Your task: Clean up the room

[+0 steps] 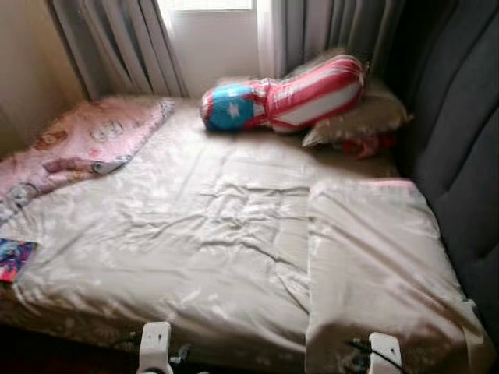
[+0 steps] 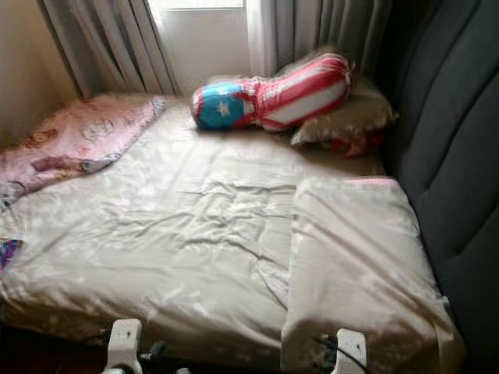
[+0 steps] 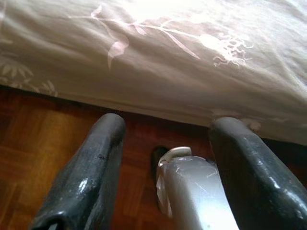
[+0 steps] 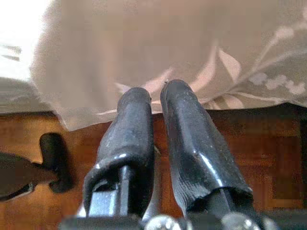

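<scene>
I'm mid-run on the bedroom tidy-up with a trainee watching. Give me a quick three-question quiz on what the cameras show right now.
1. True or false: the left gripper has its fingers spread apart above the wooden floor.
2. What rests on the beige pillow by the curtains? A) a folded towel B) a red-and-white striped cushion with a blue star end C) a book
3. Which side of the bed holds the pink blanket, the robot's left or right?

Key
1. True; the right gripper is the one with fingers together, near the folded beige cover.
2. B, the striped cushion.
3. Left.
</scene>
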Available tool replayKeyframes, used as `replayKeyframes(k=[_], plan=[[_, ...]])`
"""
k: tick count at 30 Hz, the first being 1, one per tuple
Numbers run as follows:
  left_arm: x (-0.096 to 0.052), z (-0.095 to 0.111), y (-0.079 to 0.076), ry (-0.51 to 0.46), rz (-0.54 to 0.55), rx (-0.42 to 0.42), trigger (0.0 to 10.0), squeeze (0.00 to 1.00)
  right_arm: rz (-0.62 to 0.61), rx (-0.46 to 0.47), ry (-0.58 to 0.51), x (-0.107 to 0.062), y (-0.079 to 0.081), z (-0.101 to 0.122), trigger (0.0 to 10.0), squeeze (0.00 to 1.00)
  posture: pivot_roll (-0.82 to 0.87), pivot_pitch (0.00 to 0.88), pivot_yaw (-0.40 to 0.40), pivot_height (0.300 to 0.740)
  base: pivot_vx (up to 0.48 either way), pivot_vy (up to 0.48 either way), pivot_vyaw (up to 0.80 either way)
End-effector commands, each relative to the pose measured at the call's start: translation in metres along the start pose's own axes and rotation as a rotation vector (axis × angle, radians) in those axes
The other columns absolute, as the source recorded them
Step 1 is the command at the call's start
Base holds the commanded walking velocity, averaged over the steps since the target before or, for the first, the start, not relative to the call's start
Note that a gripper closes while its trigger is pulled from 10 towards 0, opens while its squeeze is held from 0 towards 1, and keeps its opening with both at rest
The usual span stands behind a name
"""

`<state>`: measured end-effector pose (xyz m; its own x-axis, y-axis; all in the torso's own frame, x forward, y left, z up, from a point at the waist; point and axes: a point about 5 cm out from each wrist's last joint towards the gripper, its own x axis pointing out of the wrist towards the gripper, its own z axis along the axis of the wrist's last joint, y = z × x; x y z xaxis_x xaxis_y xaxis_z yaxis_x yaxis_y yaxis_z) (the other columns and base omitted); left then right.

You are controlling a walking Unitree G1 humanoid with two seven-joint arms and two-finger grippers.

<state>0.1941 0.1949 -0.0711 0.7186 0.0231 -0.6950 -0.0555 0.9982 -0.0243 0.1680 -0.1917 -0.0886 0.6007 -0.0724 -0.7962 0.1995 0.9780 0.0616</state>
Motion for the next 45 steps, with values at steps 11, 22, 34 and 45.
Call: replayKeyframes(k=[11, 22, 34, 45], plan=[[0.001, -0.005, 0.006, 0.085, 0.020, 0.047, 10.0, 0.00, 0.008, -0.008, 0.013, 0.002, 0.009, 0.002, 10.0, 0.00, -0.07, 0.000, -0.016, 0.740, 0.000, 0.000, 0.00], [0.005, 0.003, 0.003, 0.084, 0.022, 0.061, 10.0, 0.00, 0.030, -0.028, 0.021, 0.003, 0.014, 0.003, 10.0, 0.00, -0.06, 0.000, -0.018, 0.740, 0.000, 0.000, 0.00], [0.003, -0.002, 0.010, 0.112, 0.058, 0.103, 10.0, 0.00, -0.003, -0.031, 0.059, -0.001, -0.010, -0.003, 10.0, 0.00, -0.06, 0.000, -0.021, 0.740, 0.000, 0.000, 0.00], [0.002, -0.008, 0.006, 0.136, 0.043, 0.148, 10.0, 0.00, -0.019, -0.031, 0.087, -0.003, -0.017, -0.010, 10.0, 0.00, -0.06, 0.000, -0.021, 0.740, 0.000, 0.000, 0.00]])
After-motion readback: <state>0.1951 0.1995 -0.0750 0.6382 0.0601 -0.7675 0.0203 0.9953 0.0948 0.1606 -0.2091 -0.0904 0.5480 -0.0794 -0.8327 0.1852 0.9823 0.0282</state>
